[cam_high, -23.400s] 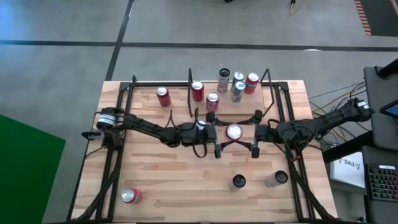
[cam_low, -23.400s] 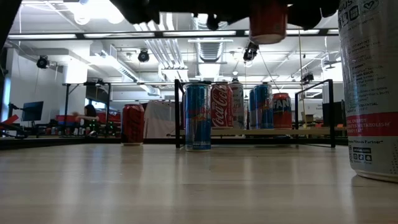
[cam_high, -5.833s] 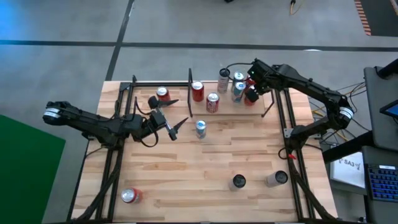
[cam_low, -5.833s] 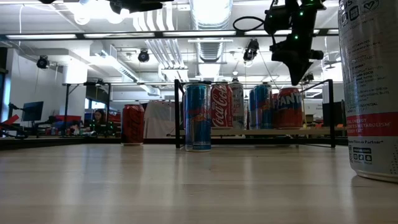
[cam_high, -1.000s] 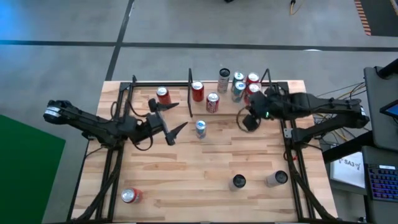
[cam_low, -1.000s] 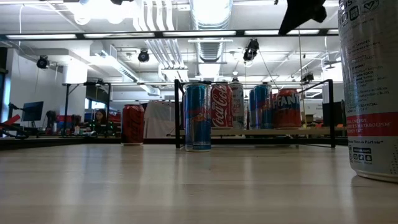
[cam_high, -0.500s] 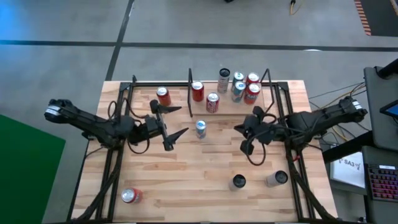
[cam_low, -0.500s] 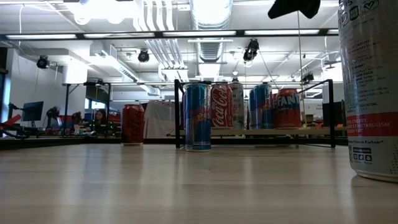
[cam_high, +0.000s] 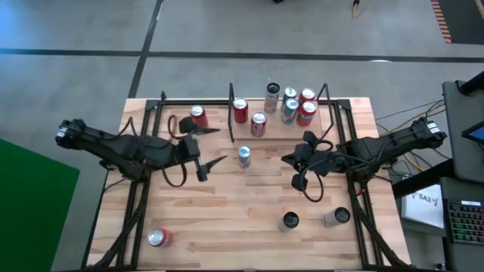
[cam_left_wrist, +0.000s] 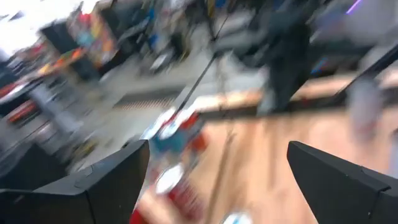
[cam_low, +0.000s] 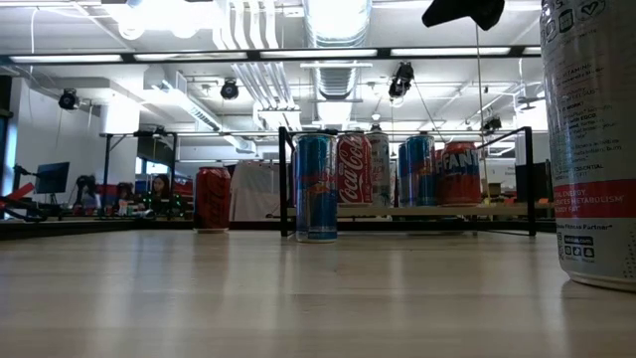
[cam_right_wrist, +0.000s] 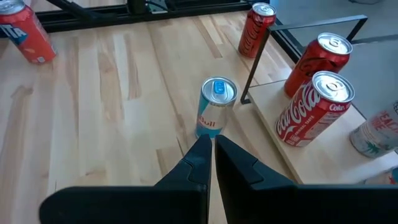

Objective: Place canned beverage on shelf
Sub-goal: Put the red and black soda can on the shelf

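Observation:
The shelf point(cam_high: 277, 130), a light board in a black frame, stands at the table's far edge with several cans upright on it. A blue canned beverage point(cam_high: 243, 156) stands on the table just in front of the shelf's left part, also in the right wrist view point(cam_right_wrist: 216, 112). My right gripper point(cam_high: 283, 159) hovers shut to the can's right, pointing at it point(cam_right_wrist: 208, 142), a short way off. My left gripper point(cam_high: 222, 143) is open to the can's left, above the table, nothing between its fingers point(cam_left_wrist: 217, 165).
A red can point(cam_high: 198, 115) stands left of the shelf. A Fanta can point(cam_high: 159, 238) stands near the front left corner. Two more cans point(cam_high: 290, 221) point(cam_high: 336, 217) stand at the front right, one looming close in the low view point(cam_low: 591, 139). Coca-Cola cans point(cam_right_wrist: 314, 115) fill the shelf's near-left end.
My right gripper is still about where it was, beside the blue can; it has closed. No can has moved.

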You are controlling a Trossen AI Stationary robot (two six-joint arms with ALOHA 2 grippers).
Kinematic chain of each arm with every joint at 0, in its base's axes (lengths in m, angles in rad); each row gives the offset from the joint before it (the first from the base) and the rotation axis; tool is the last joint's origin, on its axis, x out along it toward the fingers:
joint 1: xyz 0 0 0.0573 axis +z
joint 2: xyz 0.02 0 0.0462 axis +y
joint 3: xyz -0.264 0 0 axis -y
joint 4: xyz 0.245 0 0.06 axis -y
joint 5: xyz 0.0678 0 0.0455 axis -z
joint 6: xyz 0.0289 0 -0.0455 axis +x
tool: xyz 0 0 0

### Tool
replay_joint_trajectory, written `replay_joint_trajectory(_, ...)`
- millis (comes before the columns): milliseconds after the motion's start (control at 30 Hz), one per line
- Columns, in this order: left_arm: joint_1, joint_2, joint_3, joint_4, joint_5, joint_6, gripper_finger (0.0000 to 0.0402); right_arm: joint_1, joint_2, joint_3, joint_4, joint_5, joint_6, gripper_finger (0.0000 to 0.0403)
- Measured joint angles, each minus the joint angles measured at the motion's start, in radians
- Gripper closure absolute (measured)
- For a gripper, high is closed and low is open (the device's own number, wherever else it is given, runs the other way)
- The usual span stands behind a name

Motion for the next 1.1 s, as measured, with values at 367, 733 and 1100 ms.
replay_joint_trajectory(367, 0.244, 0.018, 0.033, -0.450, 0.012, -0.193, 0.0035, 0.000, 0.000, -0.002, 0.000, 0.000, 0.004, 0.0390)
replay_joint_trajectory(733, 0.546, 0.018, -0.053, -0.446, 0.209, -0.126, 0.0035, 0.000, 0.000, -0.002, 0.003, 0.000, -0.002, 0.0390)
replay_joint_trajectory(1100, 0.821, 0.070, -0.061, -0.446, 0.345, -0.174, 0.0035, 0.000, 0.000, -0.002, 0.006, 0.002, -0.008, 0.0390)
